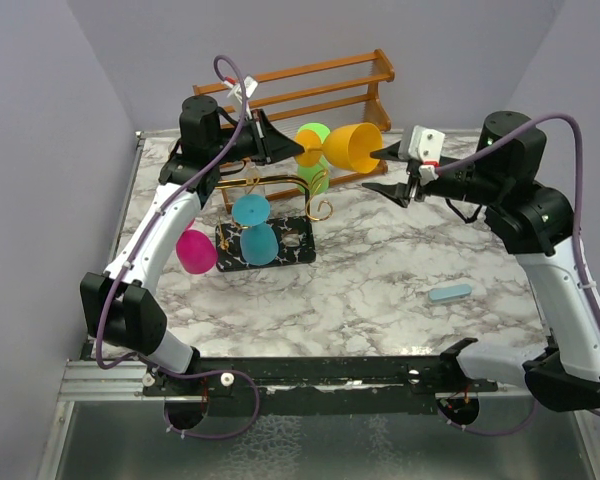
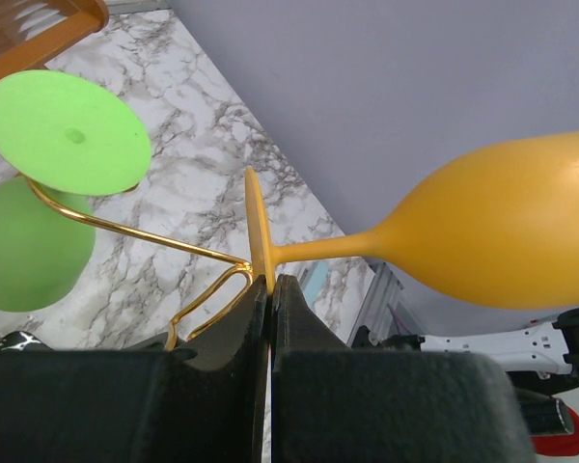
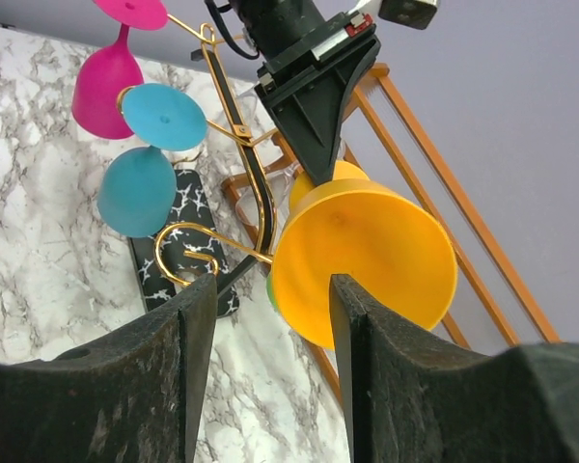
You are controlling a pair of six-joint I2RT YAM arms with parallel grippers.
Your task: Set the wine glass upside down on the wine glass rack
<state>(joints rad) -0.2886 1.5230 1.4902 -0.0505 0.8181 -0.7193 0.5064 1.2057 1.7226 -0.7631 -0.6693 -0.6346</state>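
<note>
While the left jaws pinch its foot (image 2: 258, 231), the wine glass (image 2: 502, 236) lies sideways.

light: bright, even, diffuse from above; soft shadows on marble table (image 1: 380, 280). top view sharp. left wrist view: fingers (image 2: 212, 362) at 6 o'clock out of focus.

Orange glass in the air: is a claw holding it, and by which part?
Yes. The left gripper pinches the orange wine glass by the rim of its foot. The right gripper is open, holding nothing.
</note>
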